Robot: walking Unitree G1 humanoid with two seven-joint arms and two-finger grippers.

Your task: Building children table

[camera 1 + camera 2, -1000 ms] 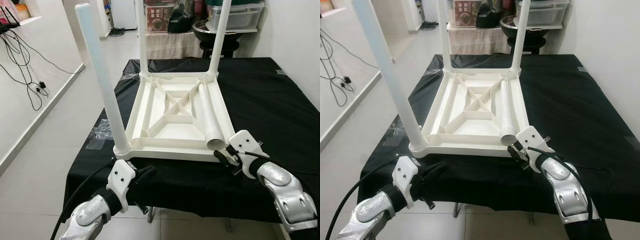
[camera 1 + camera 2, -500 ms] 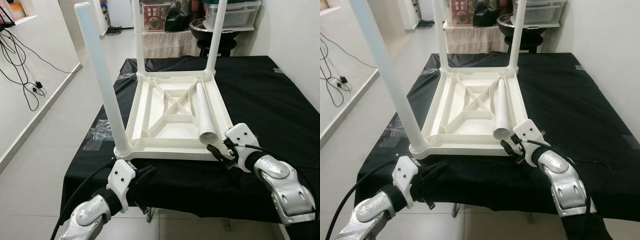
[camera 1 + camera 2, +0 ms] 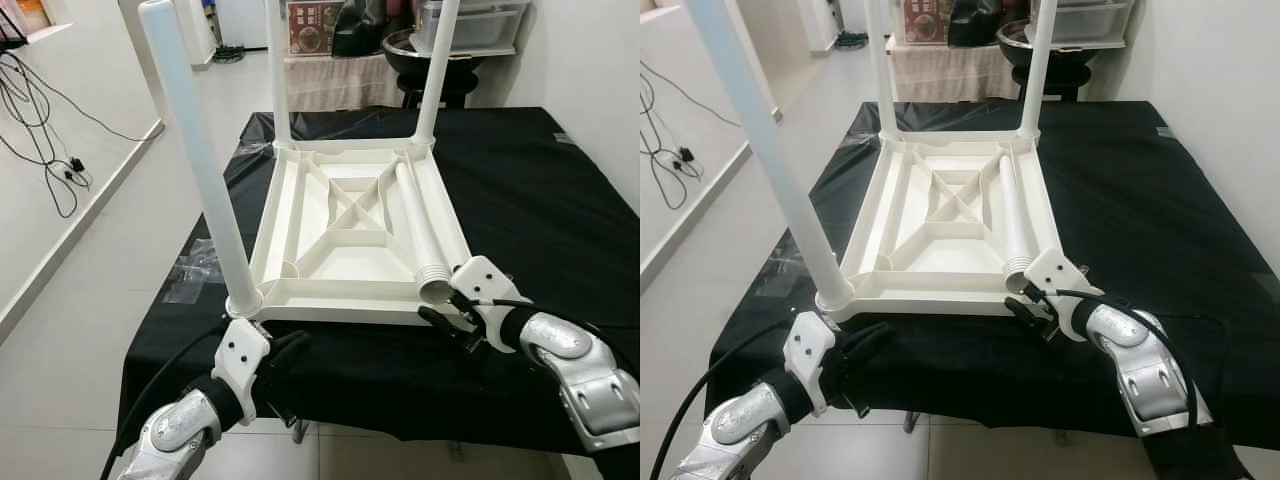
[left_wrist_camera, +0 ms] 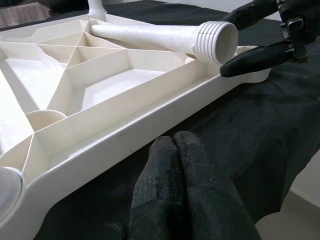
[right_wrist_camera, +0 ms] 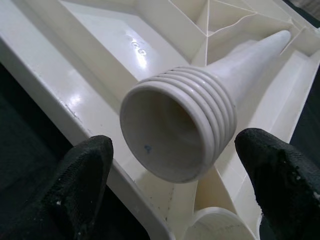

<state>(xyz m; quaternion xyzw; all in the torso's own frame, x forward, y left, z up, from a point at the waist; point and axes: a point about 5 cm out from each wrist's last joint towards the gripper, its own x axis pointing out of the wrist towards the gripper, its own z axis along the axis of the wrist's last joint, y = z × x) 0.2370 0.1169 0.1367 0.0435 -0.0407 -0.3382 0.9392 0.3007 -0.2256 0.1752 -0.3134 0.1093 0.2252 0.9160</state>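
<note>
- Right end effector (image 3: 447, 318) is spread wide on either side of the ribbed end of the loose leg (image 3: 418, 230), holding nothing.
- That leg lies ahead of it, inside the upturned tabletop (image 3: 352, 238).
- Left end effector (image 4: 175, 150), fingers pressed together and empty, hovers above the black-covered table (image 3: 540, 200) just before the tabletop's near edge.

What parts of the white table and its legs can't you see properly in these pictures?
- The tabletop lies upside down on the black cloth, so its top face is hidden.
- Two far legs are cut off by the eye views' top edge.
- The loose leg: its underside is hidden in the right wrist view.
- The empty socket runs off that view's bottom edge.
</note>
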